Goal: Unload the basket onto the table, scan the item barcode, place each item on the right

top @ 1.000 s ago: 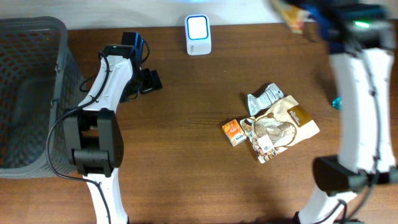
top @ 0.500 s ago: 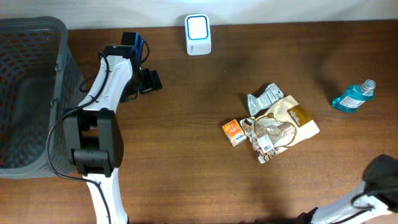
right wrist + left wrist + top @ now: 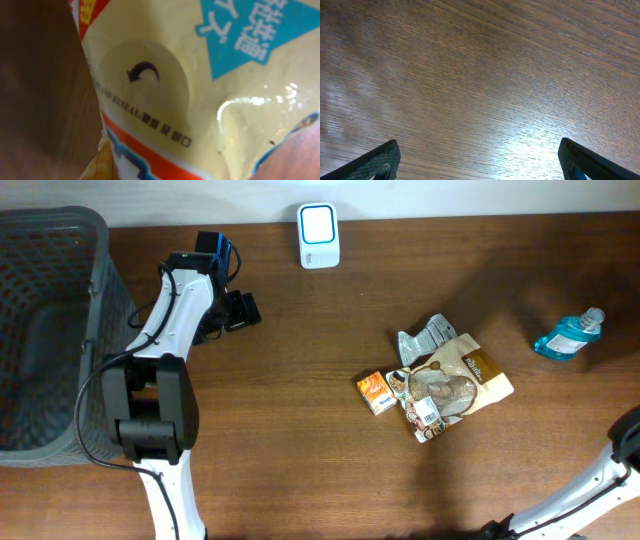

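A cream packet (image 3: 200, 75) with an orange and blue band, a blue label and a peel-and-reseal arrow fills the right wrist view at very close range. My right gripper is shut on it; its fingers are hidden behind the packet and no barcode shows. Of the right arm (image 3: 612, 480), only a stretch shows at the overhead view's lower right edge. The white scanner (image 3: 318, 235) stands at the table's back middle. My left gripper (image 3: 240, 310) hovers open over bare wood, left of the scanner, its two fingertips (image 3: 380, 161) wide apart with nothing between them.
A dark mesh basket (image 3: 60, 225) fills the left side. Mid-table lies a heap of snack packets (image 3: 450, 380) with a small orange box (image 3: 374, 392) beside it. A blue bottle (image 3: 565, 337) lies at the right.
The right arm has swung away from the back right to the overhead view's lower right edge, uncovering the blue bottle. The left arm has not moved.
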Motion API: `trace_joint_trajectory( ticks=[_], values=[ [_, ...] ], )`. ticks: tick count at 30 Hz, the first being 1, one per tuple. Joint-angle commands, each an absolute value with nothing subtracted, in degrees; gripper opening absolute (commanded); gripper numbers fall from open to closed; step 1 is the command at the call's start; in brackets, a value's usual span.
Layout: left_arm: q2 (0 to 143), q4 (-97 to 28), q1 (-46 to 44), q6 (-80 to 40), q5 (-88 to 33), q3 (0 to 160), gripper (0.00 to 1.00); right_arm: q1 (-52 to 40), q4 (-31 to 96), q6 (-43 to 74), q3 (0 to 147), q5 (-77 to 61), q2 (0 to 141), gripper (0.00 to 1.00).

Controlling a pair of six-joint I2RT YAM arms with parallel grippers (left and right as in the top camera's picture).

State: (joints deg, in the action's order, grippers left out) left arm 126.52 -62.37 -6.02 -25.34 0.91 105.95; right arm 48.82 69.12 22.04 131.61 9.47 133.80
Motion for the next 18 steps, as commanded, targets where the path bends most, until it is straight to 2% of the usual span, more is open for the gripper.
trace_joint_trajectory(
  ticks=[1, 3, 5, 8, 11, 13, 16, 18],
  values=[
    [124.8, -62.4, -6.0, -25.2, 1.3, 105.6, 0.99, 48.8, 68.2, 21.3, 131.4, 9.6, 136.8, 0.05],
    [124.8, -62.4, -6.0, -25.2, 1.3, 105.6, 0.99, 49.0, 68.0, 21.3, 131.4, 9.6, 139.2, 0.10],
    [124.8, -62.4, -6.0, -25.2, 1.3, 105.6, 0.99, 49.2, 67.9, 21.3, 131.4, 9.6, 140.2, 0.35],
    [124.8, -62.4, -6.0, -25.2, 1.3, 105.6, 0.99, 49.2, 67.2, 18.9, 131.4, 9.6, 140.5, 0.57],
    [124.8, -62.4, -6.0, -25.2, 1.3, 105.6, 0.99, 49.2, 68.0, 17.3, 133.0, 9.6, 139.4, 0.68],
    [124.8, -62.5, -6.0, -25.2, 1.3, 105.6, 0.99, 49.2, 69.6, 17.3, 135.8, 9.4, 137.6, 0.81],
    [124.8, -62.4, -6.0, -25.2, 1.3, 105.6, 0.99, 49.0, 71.9, 17.3, 141.3, 9.2, 134.1, 0.83],
    [124.8, -62.4, -6.0, -25.2, 1.3, 105.6, 0.99, 48.7, 73.6, 17.4, 146.7, 9.0, 130.8, 0.93]
  ],
)
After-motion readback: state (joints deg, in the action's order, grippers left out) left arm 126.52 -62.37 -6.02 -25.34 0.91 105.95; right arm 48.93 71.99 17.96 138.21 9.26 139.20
